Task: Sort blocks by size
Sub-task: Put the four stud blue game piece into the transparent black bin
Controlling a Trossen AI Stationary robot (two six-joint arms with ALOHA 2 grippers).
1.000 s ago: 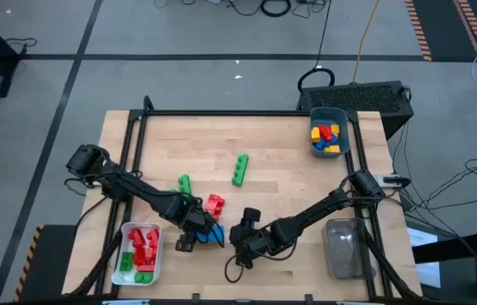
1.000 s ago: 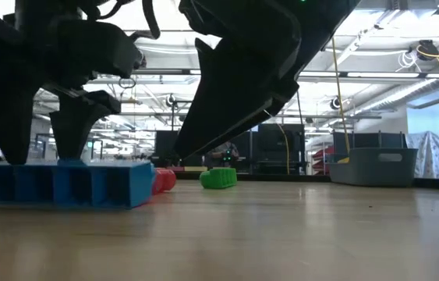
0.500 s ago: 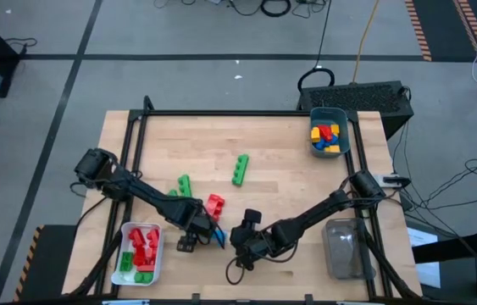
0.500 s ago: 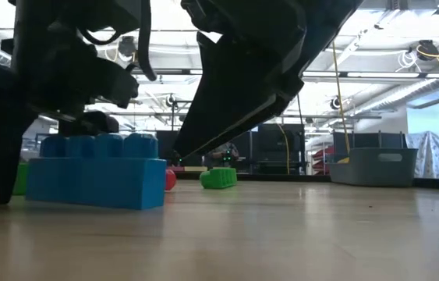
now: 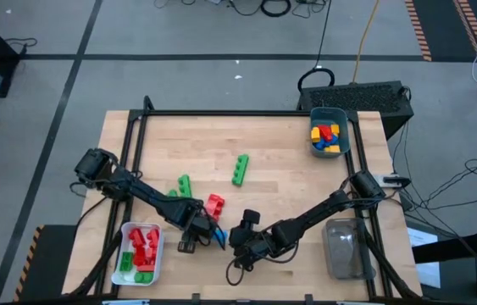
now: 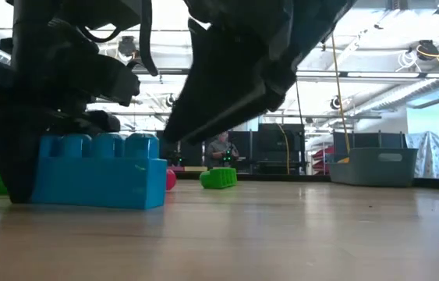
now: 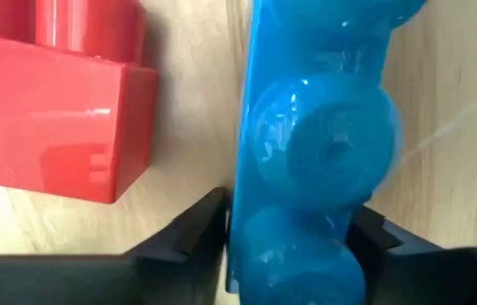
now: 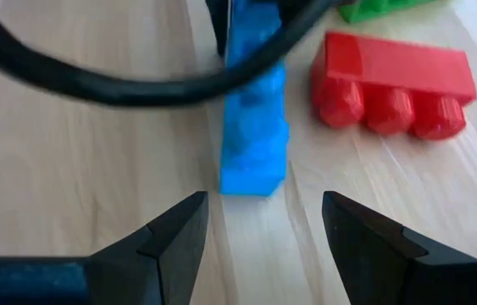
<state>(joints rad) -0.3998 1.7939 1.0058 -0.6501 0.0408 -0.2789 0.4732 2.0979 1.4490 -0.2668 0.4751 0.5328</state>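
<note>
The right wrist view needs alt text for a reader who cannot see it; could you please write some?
A blue block lies on the wooden table, straight ahead of the right claw, whose two dark fingers are spread open. A red block lies on its side beside the blue one, and a black cable crosses in front.

One camera is looking straight down; one is sitting low; both wrist cameras are closely seeing the blue block (image 7: 314, 161).

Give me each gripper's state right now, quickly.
Left gripper: closing on the blue block, on the table.
Right gripper: open, empty, facing that block.
</note>
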